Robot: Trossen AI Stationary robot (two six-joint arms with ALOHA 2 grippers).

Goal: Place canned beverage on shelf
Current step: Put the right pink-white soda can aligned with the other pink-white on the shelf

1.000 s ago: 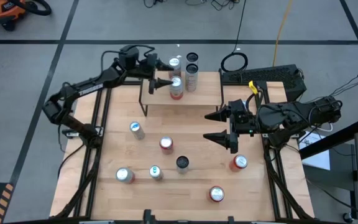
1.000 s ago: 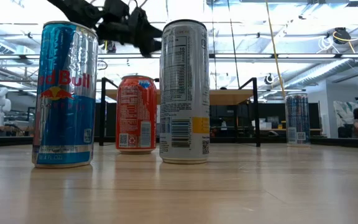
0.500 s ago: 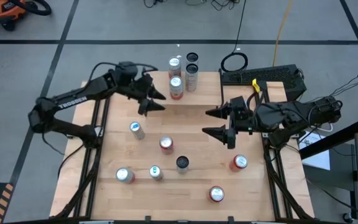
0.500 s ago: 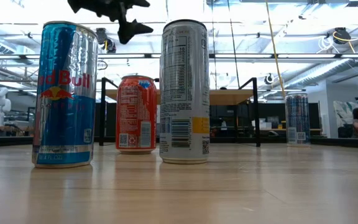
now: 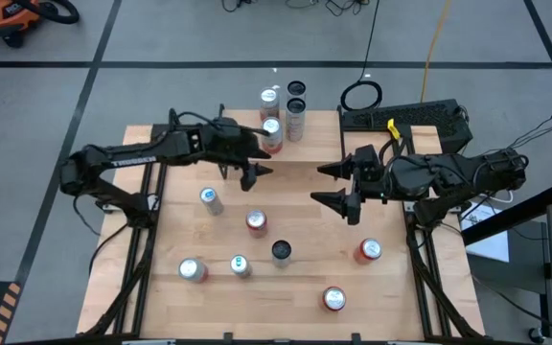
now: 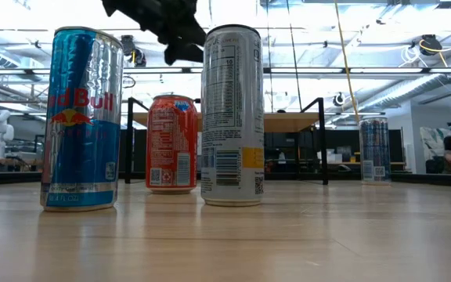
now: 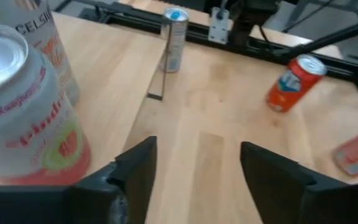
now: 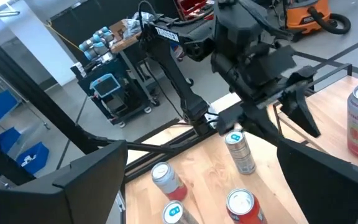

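The shelf [image 5: 316, 146] stands at the table's far middle on thin black legs [image 6: 320, 141]. A pink-and-white can [image 5: 272, 134] stands upright near the middle of its front edge, with other cans [image 5: 295, 120] behind it. My left gripper [image 5: 260, 177] hovers open over the table just in front of the shelf, and nothing shows between its fingers [image 7: 194, 168]; the pink can [image 7: 23, 106] is beside it. My right gripper [image 5: 316, 186] hangs open and empty over the table's right middle. Several loose cans stand upright on the tabletop, the nearest a red one [image 5: 256, 222].
More cans stand on the table: a silver one [image 5: 211, 199], a dark-topped one [image 5: 281, 251], two near the front left [image 5: 192, 269], red ones at the right [image 5: 369, 250] and front [image 5: 333, 299]. A keyboard [image 5: 405, 117] lies at the far right.
My left gripper has swung away from the pink can on the shelf, toward the table's near edge and a little right, turning as it went; it now hangs over the table in front of the shelf. The can stays upright on the shelf.
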